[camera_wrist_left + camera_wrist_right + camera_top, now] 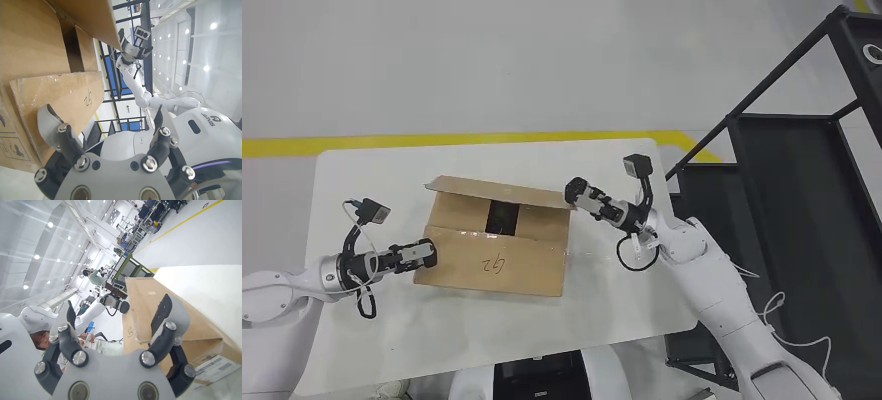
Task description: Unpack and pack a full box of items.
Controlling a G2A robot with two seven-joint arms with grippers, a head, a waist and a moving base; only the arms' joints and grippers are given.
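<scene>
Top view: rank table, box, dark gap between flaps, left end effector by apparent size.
1. table
2. box
3. left end effector
4. dark gap

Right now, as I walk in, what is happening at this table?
A two-armed robot is working on a cardboard box that stands on the white table. The left gripper is open at one end of the box, against the top flap with handwriting. The right gripper is open at the opposite end, by the far flap's corner. The flaps are mostly folded in, with a dark gap between them. What is inside cannot be seen.
</scene>
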